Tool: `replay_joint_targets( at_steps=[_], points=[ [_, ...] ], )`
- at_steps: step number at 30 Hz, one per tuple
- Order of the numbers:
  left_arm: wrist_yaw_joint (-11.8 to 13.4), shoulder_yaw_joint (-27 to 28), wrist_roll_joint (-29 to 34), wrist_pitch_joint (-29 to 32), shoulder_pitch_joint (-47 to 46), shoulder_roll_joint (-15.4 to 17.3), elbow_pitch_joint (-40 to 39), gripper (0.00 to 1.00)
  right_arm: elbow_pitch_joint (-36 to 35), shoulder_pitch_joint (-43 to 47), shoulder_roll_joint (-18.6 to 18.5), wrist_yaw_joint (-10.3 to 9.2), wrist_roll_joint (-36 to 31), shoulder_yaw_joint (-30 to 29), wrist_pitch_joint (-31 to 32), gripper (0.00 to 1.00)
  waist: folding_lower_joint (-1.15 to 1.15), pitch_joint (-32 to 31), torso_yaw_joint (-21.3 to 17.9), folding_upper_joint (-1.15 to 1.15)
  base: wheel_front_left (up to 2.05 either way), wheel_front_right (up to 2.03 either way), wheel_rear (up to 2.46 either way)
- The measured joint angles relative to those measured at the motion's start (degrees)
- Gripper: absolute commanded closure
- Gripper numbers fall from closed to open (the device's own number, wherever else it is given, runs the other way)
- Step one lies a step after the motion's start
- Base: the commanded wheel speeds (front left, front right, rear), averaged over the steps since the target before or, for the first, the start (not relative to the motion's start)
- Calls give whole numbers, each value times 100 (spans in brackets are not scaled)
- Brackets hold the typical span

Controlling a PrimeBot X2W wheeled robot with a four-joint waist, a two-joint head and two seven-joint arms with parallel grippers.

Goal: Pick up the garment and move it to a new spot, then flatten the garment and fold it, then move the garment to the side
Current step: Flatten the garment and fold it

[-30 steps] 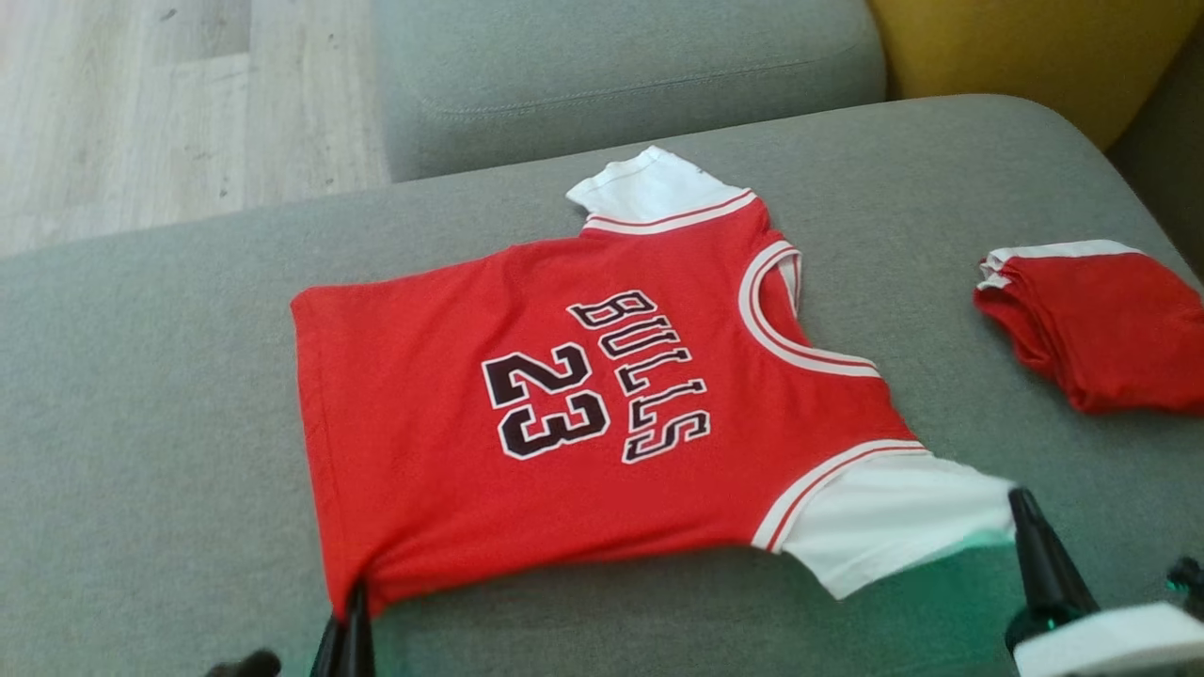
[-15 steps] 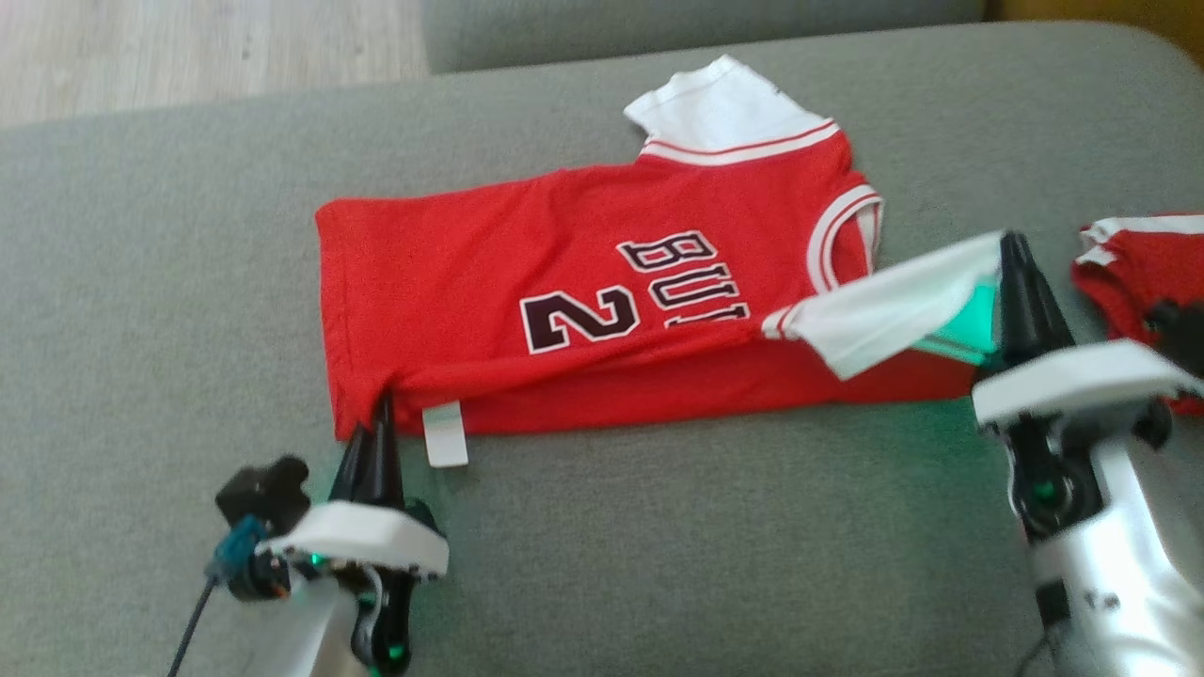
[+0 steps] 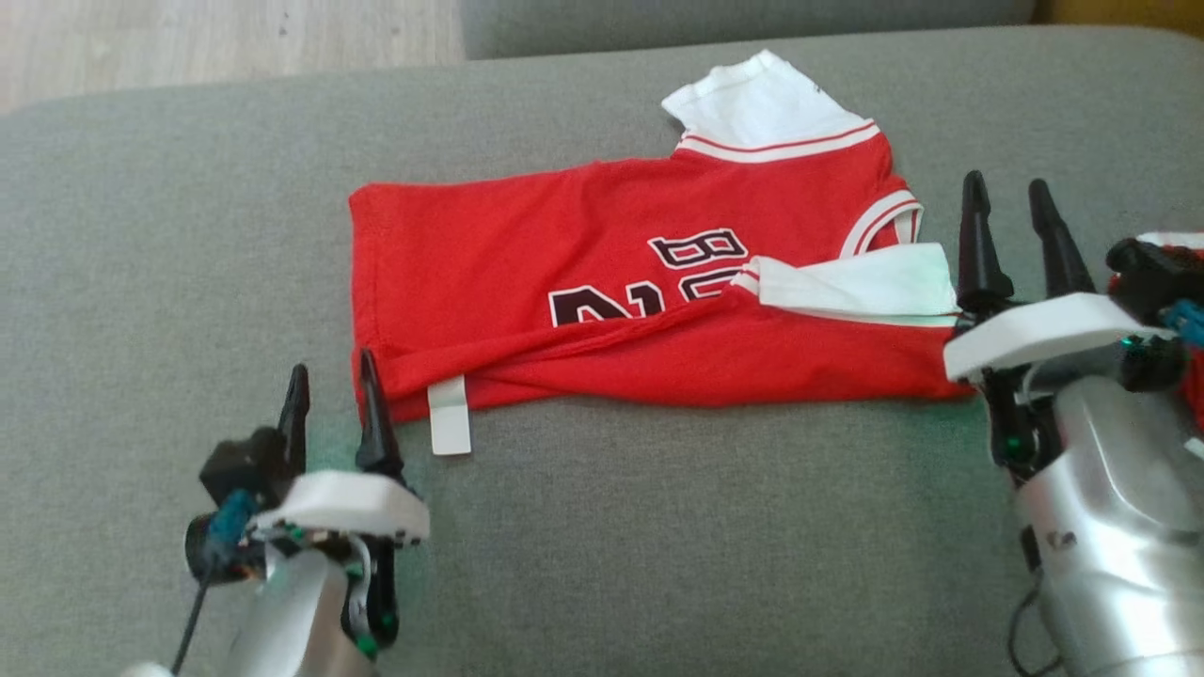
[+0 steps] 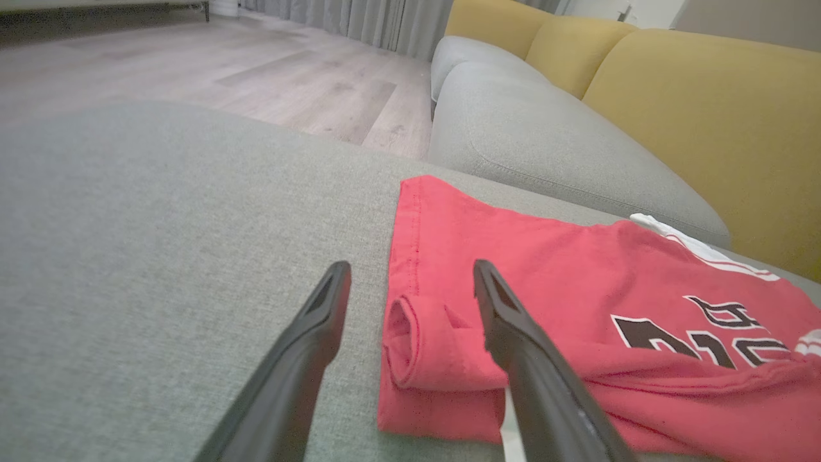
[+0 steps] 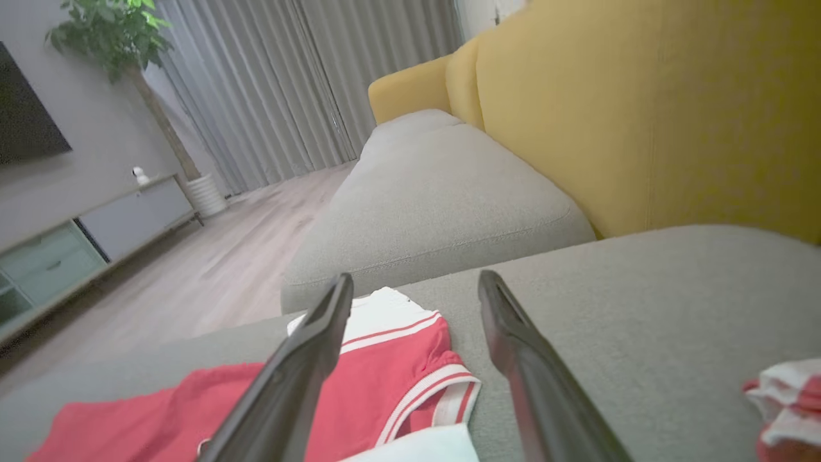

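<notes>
1. The garment point(image 3: 602, 282), a red jersey, lies mid-cushion point(image 3: 658, 527), with its neck toward the cushion's right edge. Its near long side is folded over onto the print.
2. The left gripper point(image 3: 333, 367) is spread and holds nothing, its fingers straddling the near-left hem corner point(image 4: 417, 346).
3. The right gripper point(image 3: 1005, 183) is also spread and empty, just beside the folded-in white sleeve point(image 3: 856, 282).
4. Step, as I judge it: first lengthwise fold laid, fingers off the cloth.
5. The hem corner looks rolled and the label point(image 3: 450, 418) sticks out, so the corner likely needs flattening before the next fold.
6. The far sleeve point(image 3: 762, 99) probably comes in next. Pinch only the top layer.
7. Keep the right arm off the second red garment point(image 5: 782, 391) at the right edge.
</notes>
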Motion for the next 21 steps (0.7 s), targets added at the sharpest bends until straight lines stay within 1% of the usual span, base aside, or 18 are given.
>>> replay_joint_targets(
  at_steps=[1, 4, 6, 9, 12, 13, 16, 18, 21],
  points=[
    [56, 33, 175, 0, 92, 2, -109, 0, -42, 38, -45, 0, -204, 20, 0, 0, 0, -33, 8, 0, 0, 0, 0],
    [120, 177, 701, -1, 486, 3, -457, 0, -537, 398, -87, 0, -805, -82, -15, 0, -1, -149, 22, 0, 0, 0, 0],
    [154, 215, 977, 0, 811, 5, -664, 0, -798, 802, -38, 0, -1163, -186, -14, 0, -1, -247, 25, 0, 0, 0, 0],
    [153, 296, 1310, 0, 1291, 3, -883, 0, -967, 1500, 99, 0, -1471, -345, -14, 0, -1, -412, 28, 0, 0, 0, 0],
    [149, 376, 1536, -1, 1808, 15, -1125, 0, -1045, 2182, 277, 0, -1581, -489, -14, 0, -2, -650, 37, 0, 0, 0, 0],
    [145, 376, 1592, 0, 1920, 15, -1178, 0, -1065, 2288, 302, 0, -1606, -502, -14, 0, -2, -709, 39, 0, 0, 0, 0],
    [124, 387, 1625, 0, 2209, 18, -1269, 0, -1144, 2504, 354, 0, -1596, -601, -14, 0, -2, -860, 46, 0, 0, 0, 0],
    [101, 385, 1625, 0, 2369, 18, -1311, 0, -1191, 2597, 394, 0, -1532, -776, -14, 0, -2, -927, 52, 0, 0, 0, 0],
    [102, 383, 1572, 0, 2493, 20, -1347, 0, -1189, 2702, 401, 0, -1532, -778, -14, 0, -2, -978, 56, 0, 0, 0, 0]
  ],
)
